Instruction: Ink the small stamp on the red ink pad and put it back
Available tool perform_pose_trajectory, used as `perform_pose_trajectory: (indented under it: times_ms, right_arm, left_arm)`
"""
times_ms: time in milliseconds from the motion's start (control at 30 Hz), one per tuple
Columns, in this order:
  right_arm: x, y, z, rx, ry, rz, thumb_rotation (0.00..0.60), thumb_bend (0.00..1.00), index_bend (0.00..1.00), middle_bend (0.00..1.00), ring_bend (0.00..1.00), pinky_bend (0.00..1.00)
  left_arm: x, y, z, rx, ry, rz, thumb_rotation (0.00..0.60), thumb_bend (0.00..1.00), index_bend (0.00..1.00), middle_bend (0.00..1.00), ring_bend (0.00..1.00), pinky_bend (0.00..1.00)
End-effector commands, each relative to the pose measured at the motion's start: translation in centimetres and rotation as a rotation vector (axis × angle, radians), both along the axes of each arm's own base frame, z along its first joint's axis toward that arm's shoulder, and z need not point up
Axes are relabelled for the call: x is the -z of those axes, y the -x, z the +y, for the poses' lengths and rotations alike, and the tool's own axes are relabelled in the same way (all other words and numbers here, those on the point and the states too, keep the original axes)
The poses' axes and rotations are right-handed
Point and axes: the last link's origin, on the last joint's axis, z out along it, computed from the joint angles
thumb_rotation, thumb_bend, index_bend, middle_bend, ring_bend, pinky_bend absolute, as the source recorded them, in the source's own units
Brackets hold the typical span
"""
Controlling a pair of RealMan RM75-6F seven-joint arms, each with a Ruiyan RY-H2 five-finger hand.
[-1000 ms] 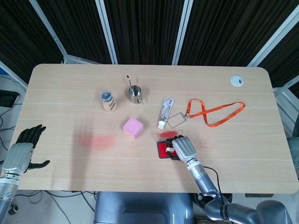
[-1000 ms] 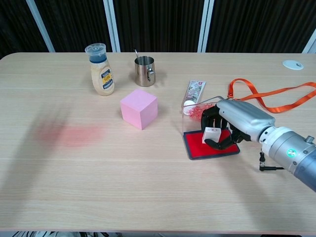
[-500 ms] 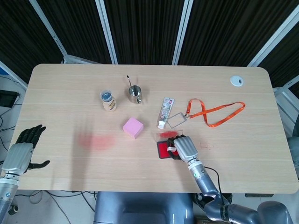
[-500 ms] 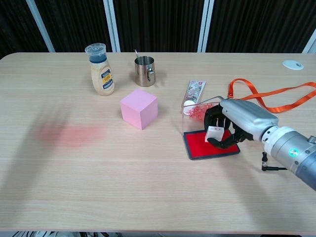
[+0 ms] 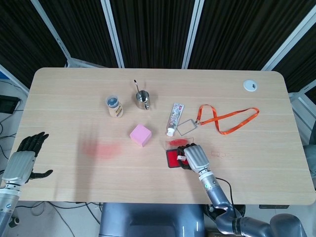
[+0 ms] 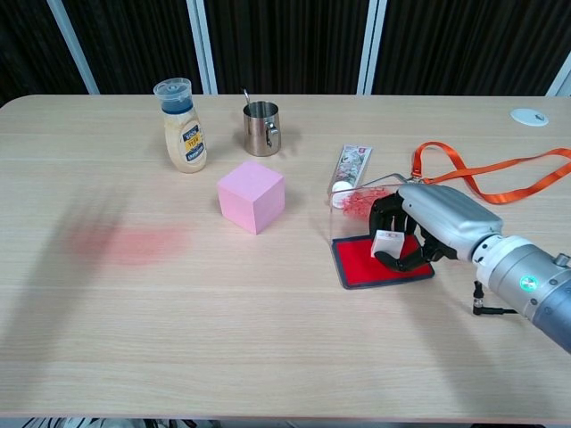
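Right hand [image 6: 426, 234] gripping small stamp [image 6: 387, 242] over red ink pad [image 6: 375, 265].
Stamp's a white block w/ pale top; left hand [image 5: 25, 160] held open above edge of light wood table [image 6: 268, 339]; dark slatted wall behind.

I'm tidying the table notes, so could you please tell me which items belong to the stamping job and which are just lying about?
In use: small stamp, red ink pad, right robot hand.
Lying about: pink cube, sauce bottle, metal cup, tube, orange lanyard.

The ink pad [image 6: 366, 263] is bright red in a black tray. The stamp [image 6: 386, 242] is white. The cube [image 6: 251, 196] is pink, the strap [image 6: 486, 169] orange, the cup [image 6: 261, 128] silver, the table [image 6: 268, 339] pale wood with a faint red smear [image 6: 134, 242].
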Motion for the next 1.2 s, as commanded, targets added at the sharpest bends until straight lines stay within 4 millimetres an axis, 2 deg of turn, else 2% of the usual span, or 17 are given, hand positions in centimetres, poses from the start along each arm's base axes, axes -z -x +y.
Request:
perform_pose_trajectory:
  times_ms: [33, 267, 567, 900, 1200]
  right_arm:
    - [-0.2, -0.2, 0.0, -0.007, 0.008, -0.007, 0.600, 0.75, 0.88, 0.71, 0.50, 0.45]
    - [-1.5, -1.0, -0.3, -0.037, 0.050, -0.033, 0.600, 0.75, 0.88, 0.71, 0.50, 0.45]
    - [-5.0, -0.7, -0.6, -0.060, 0.122, -0.030, 0.600, 0.75, 0.88, 0.71, 0.50, 0.45]
    - [-9.8, 3.0, -0.5, -0.020, 0.186, 0.041, 0.600, 0.75, 0.88, 0.71, 0.50, 0.45]
    - [-11.2, 6.8, 0.6, 0.068, 0.186, 0.046, 0.600, 0.75, 0.88, 0.71, 0.50, 0.45]
  left_arm:
    - [0.0, 0.0, 0.0, 0.000, 0.000, 0.000, 0.600, 0.02, 0.00, 0.00, 0.00, 0.00]
    - [0.0, 0.0, 0.0, 0.003, 0.001, 0.000, 0.600, 0.02, 0.00, 0.00, 0.00, 0.00]
    - [0.1, 0.0, -0.2, 0.006, 0.000, 0.004, 0.600, 0.02, 0.00, 0.00, 0.00, 0.00]
    - [0.1, -0.3, -0.3, 0.015, -0.008, -0.003, 0.600, 0.02, 0.00, 0.00, 0.00, 0.00]
    - [0.3, -0.3, -0.5, 0.034, -0.013, 0.014, 0.600, 0.02, 0.00, 0.00, 0.00, 0.00]
